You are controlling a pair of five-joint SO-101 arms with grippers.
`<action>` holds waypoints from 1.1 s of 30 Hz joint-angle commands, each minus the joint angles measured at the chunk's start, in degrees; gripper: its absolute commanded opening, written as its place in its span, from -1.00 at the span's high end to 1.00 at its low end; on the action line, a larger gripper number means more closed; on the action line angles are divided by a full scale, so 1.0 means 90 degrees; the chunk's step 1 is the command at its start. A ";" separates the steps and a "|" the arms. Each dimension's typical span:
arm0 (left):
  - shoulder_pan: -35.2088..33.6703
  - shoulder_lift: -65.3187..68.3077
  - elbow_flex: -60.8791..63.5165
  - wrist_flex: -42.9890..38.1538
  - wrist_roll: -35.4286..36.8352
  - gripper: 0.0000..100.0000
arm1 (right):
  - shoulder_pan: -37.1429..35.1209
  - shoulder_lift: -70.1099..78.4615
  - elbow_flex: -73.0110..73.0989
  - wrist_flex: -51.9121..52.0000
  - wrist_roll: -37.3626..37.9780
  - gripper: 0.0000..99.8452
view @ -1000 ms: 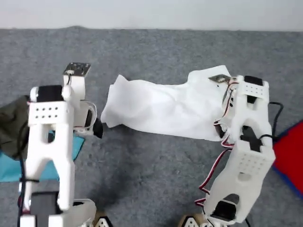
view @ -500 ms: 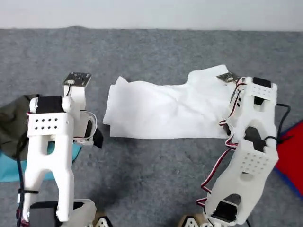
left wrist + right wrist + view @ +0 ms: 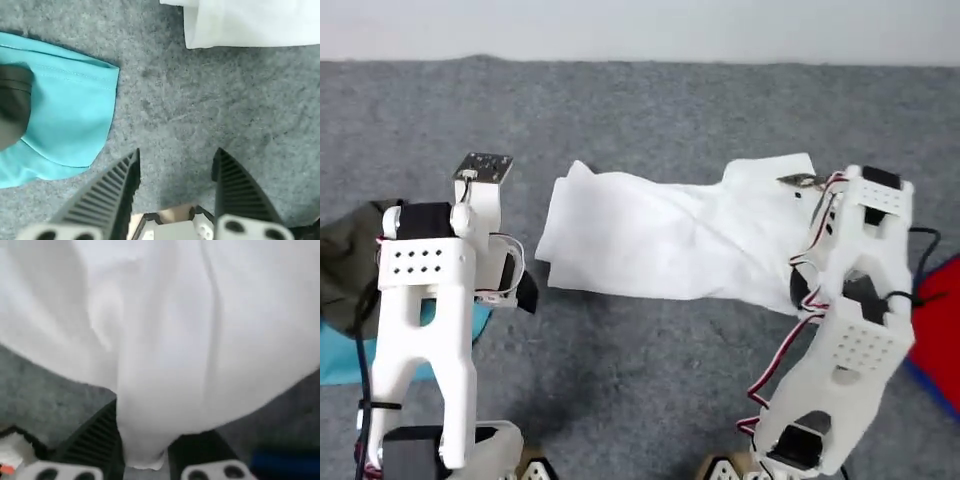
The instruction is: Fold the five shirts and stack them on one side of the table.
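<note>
A white shirt (image 3: 670, 235) lies partly folded across the middle of the grey table (image 3: 650, 390). My right gripper (image 3: 142, 452) is shut on the white shirt (image 3: 165, 340) at its right end, lifting that edge; in the high view the right arm (image 3: 845, 300) covers that corner. My left gripper (image 3: 172, 172) hangs open over bare carpet just left of the shirt's left edge (image 3: 250, 25), touching nothing. A teal shirt (image 3: 55, 120) lies beside it, with a dark olive shirt (image 3: 345, 265) on top of the teal one.
The teal shirt (image 3: 340, 345) and the olive one make a pile at the table's left edge, partly under the left arm (image 3: 425, 300). A red shirt (image 3: 935, 320) with a blue edge lies at the right edge. A white wall (image 3: 640, 30) borders the far side.
The right gripper has shifted slightly toward the front, pulling the white shirt's right end with it; the shirt's front edge now slopes. The left arm drew back slightly earlier, then stayed.
</note>
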 commanded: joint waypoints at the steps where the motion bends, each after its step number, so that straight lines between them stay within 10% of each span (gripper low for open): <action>1: -0.0010 -0.0225 -0.0015 0.0195 -0.0078 0.54 | 0.0357 -0.0689 0.0020 0.0581 0.0391 0.98; 20: 0.0020 -0.0176 -0.0005 0.0205 -0.0088 0.54 | 0.1978 -0.2320 0.2325 0.0269 0.1700 0.97; 28: 0.0029 -0.0156 -0.0083 -0.0303 -0.0059 0.54 | 0.1939 -0.3023 0.2325 0.0298 0.1709 0.14; 33: 0.0469 0.0127 -0.0083 -0.0869 -0.0029 0.54 | 0.1929 -0.3629 0.2325 0.0239 0.1709 0.00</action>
